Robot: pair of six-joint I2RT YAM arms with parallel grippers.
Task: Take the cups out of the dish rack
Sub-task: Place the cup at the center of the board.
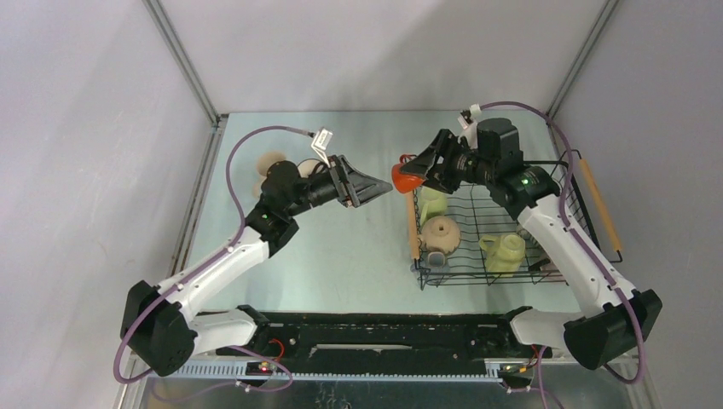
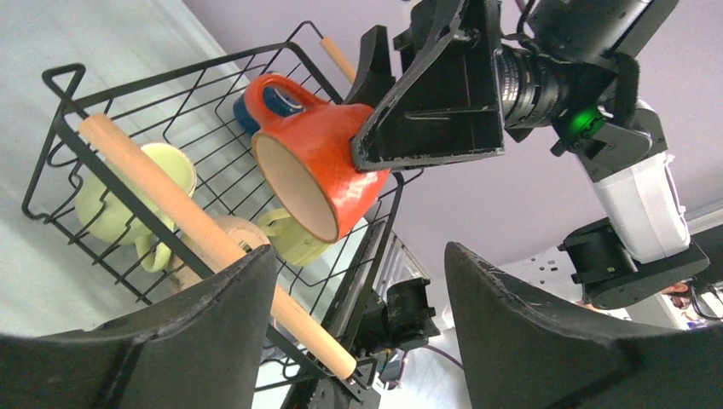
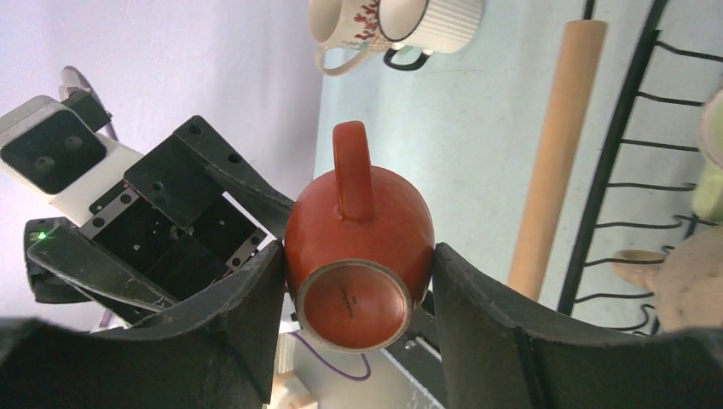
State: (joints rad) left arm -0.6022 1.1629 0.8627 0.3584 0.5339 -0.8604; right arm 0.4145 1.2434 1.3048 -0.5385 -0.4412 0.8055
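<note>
right gripper [image 1: 424,170] clamped on the sides of glossy orange-red ceramic mug [image 1: 407,177], mug tipped sideways in the air at far left corner of black wire dish rack [image 1: 494,284], mouth towards left gripper [image 1: 375,186], left jaws wide apart, empty, just short of mug, pale yellow-green mug [image 1: 503,251] and tan teapot [image 1: 441,232] in rack

7 cups and 1 teapot: 1 orange-red cup [image 3: 358,247] in the right pincer [image 1: 415,175]; 2 cream cups [image 3: 341,21] [image 3: 430,17] on the desk [image 1: 341,256] at 10 o'clock; 5 in the 1 dish rack [image 1: 494,284] at 3 o'clock, namely 2 yellow-green cups [image 1: 432,204] [image 1: 503,251], 1 tan teapot [image 1: 441,232], 1 grey cup [image 1: 435,264] and 1 dark blue cup [image 2: 277,100]. The rack has 2 wooden rods [image 1: 415,230] [image 1: 597,204]. There are 2 arms [image 1: 222,264] [image 1: 571,247] and 2 pincers, counting the left pincer [image 1: 379,187].
</note>
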